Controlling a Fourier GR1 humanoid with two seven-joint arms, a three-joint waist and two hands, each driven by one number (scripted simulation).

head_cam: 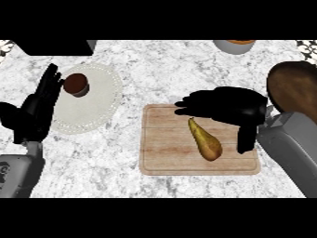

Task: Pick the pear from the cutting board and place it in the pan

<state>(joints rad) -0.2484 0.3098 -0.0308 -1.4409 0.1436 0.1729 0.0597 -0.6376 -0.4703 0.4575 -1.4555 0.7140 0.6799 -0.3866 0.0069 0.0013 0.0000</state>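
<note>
Head view, as I see it from the operator's station. My right hand (222, 107) enters from 4 o'clock on a grey forearm and hangs over the far edge of the board (168, 158), palm down. Its fingers are bent and point toward 9 o'clock, and the thumb hangs toward 6 o'clock at the board's right edge. The hand holds nothing. The pear (205, 140) lies flat on the board, stem end toward 12 o'clock, just under the fingers; I cannot tell whether they touch it.

My left hand (32, 111) rests at 9 o'clock, fingers straight and pointing up, empty, and overlaps the left rim of the plate (102, 109).

Count: one pear, one board, one pan (305, 93), one plate, one small brown cup (76, 84) on the plate, one bowl (234, 45) cut by the frame at 1 o'clock, one dark block (58, 46) at 11 o'clock.

The pan sits at 3 o'clock, partly beyond the frame, and my right forearm covers its near rim. Bare counter (161, 69) lies open between the plate and the pan at 12 o'clock, and along the near edge at 6 o'clock. The board's left half is bare.
</note>
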